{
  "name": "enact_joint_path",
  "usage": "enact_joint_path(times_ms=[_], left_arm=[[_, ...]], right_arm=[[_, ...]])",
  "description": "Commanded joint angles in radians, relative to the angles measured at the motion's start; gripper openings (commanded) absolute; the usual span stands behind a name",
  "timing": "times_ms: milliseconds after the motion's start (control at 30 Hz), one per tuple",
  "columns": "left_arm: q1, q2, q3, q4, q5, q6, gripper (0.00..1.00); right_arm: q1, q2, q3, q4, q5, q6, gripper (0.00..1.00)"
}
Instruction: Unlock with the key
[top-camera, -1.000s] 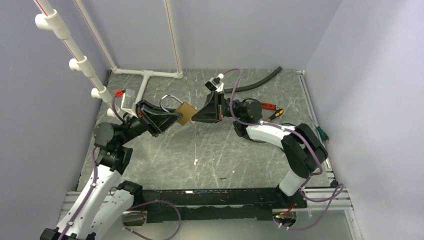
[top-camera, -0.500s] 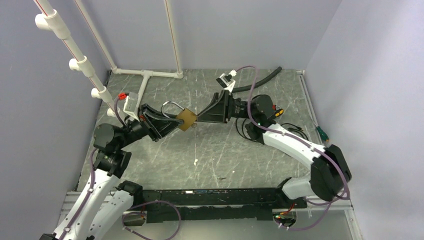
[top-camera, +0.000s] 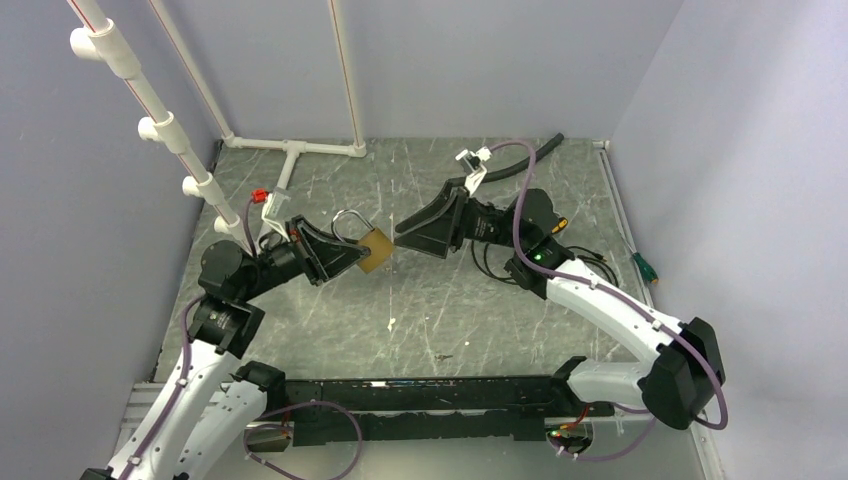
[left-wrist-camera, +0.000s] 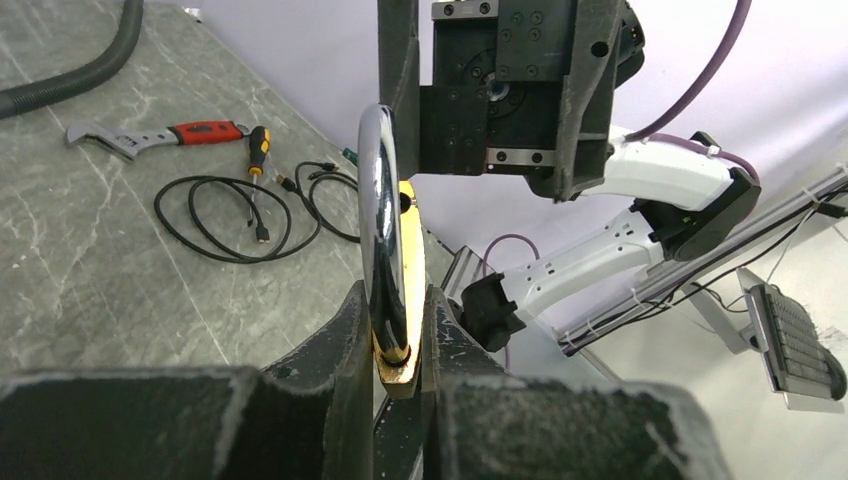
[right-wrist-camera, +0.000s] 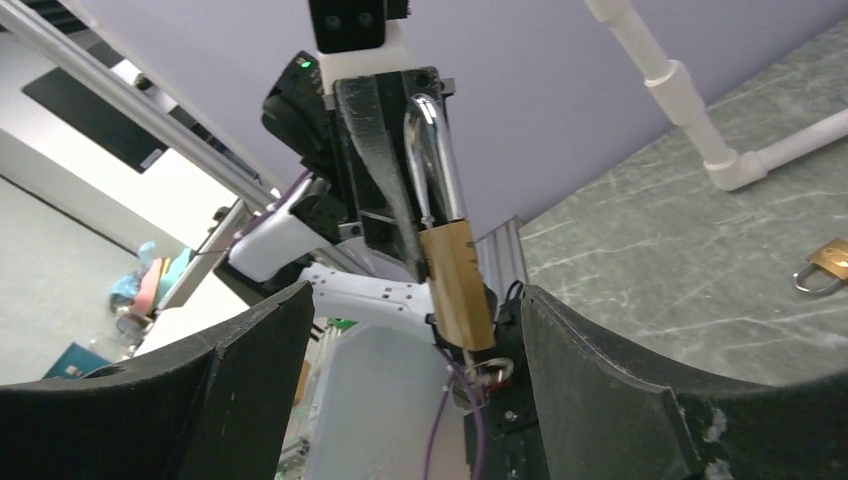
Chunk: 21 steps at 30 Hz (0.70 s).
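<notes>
Brass padlock sits clamped in your left hand, held up off the table. Your right hand faces it from just beside, jaws spread wide, touching nothing. In your right wrist view the key shows at the padlock's lower end, small and partly hidden, its ring hanging below the body

**Robotics lab test cell**

A grey marbled tabletop is being enclosed by plain lavender panels. White PVC piping is being kept at the far left; a wrench, screwdriver and coiled cables are being left at the right.
</notes>
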Motion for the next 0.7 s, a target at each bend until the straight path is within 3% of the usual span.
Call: enact_joint_path(times_ms=[0,300,433,667], left_arm=[[-0.003,-0.025,0.015,0.14,-0.02,-0.063,0.0],[-0.002,-0.067,0.029,0.075,-0.033,-0.067,0.0],[-0.002,-0.07,0.013,0.109,-0.03,-0.093,0.0],[-0.002,-0.065,0.0,0.152,-0.033,-0.118,0.0]], right_arm=[[0.012,0.026,-0.006,0.001,0.04,-0.086,0.78],[0.013,-0.006,0.006,-0.149,0.113,-0.254,0.8],[0.014,0.014,-0.008,-0.051,0.022,-0.214,0.79],[0.036,0.057,-0.003,0.054,-0.09,-0.164,0.65]])
